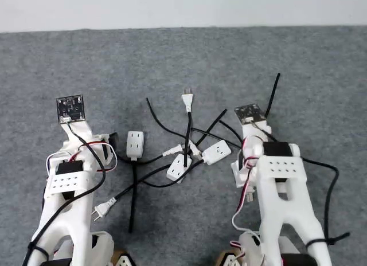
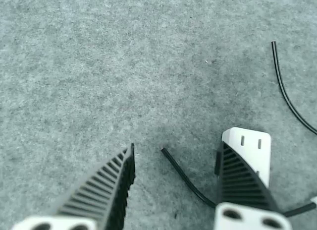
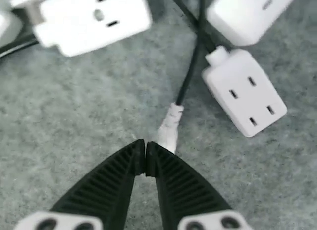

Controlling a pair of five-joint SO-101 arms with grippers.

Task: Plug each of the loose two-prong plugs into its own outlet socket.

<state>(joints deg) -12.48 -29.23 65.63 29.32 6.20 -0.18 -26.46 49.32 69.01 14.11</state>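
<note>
Three white outlets lie on the grey table (image 1: 321, 59) in a tangle of black cords (image 1: 189, 125), between the two arms and nearer the near edge than the far one. The first outlet (image 1: 135, 144) is closest to the left arm (image 1: 69, 180). The second outlet (image 1: 178, 167) lies mid-table. The third outlet (image 1: 216, 152) is just beside it, toward the right arm (image 1: 281, 180).

A far plug (image 1: 187, 97) lies beyond them, prongs pointing at the far edge, in no socket. A near plug (image 1: 102, 209) lies loose by the left arm, toward the near edge. A small plug (image 1: 172, 152) lies between the first and second outlets, also unplugged.

The left claw (image 2: 177, 146) has its fingers wide apart and holds nothing. The first outlet (image 2: 252, 145) sits just beside one finger (image 2: 237, 175) and is partly hidden behind it. A cord end (image 2: 183, 175) lies on the table between the fingers.

The right claw (image 3: 145, 143) has its fingers together. Their tips are against a white plug (image 3: 168, 128) on a black cord, and I cannot tell whether they pinch it. The outlets lie just beyond it, and the sockets that show are empty.
</note>
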